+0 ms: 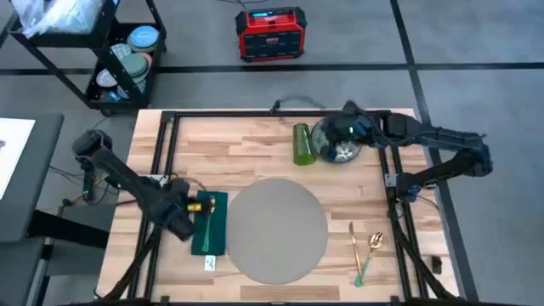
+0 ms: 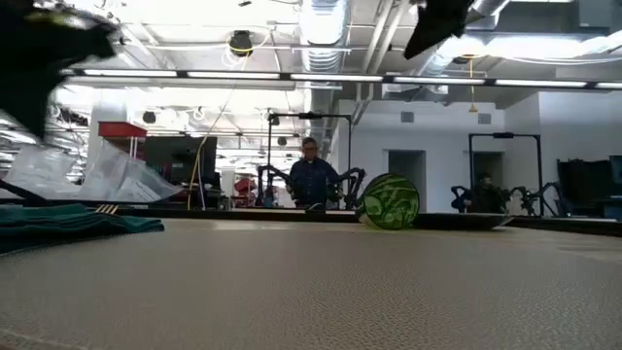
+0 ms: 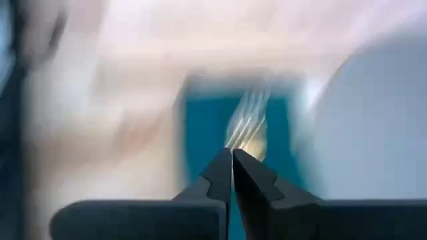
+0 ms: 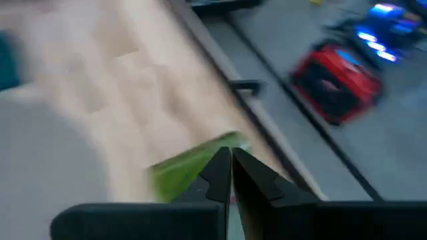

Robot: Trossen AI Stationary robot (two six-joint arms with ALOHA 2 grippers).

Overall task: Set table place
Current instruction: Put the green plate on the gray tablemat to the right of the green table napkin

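The round grey placemat (image 1: pixel 276 229) lies flat on the wooden table (image 1: pixel 229 144), toward its near edge. To its left, a gold fork (image 1: pixel 205 206) rests on a dark green napkin (image 1: pixel 212 234). My left gripper (image 3: pixel 231 155) is shut, hovering just over the napkin with the fork's tines (image 3: pixel 247 117) beyond its tips. A dark floral plate (image 1: pixel 338 151) sits at the far right beside a green cup (image 1: pixel 302 144) lying on its side. My right gripper (image 4: pixel 231 155) is shut and raised above the plate (image 1: pixel 344 127), with the cup (image 4: pixel 193 170) ahead of it.
Gold cutlery (image 1: pixel 374 242) with a green-handled piece (image 1: pixel 361 265) lies right of the placemat. Black frame rails (image 1: pixel 161 170) run along the table's sides. A wheeled cart (image 1: pixel 127 51) and a red box (image 1: pixel 270 34) stand beyond the far edge. A person (image 2: pixel 309 180) is in the room behind.
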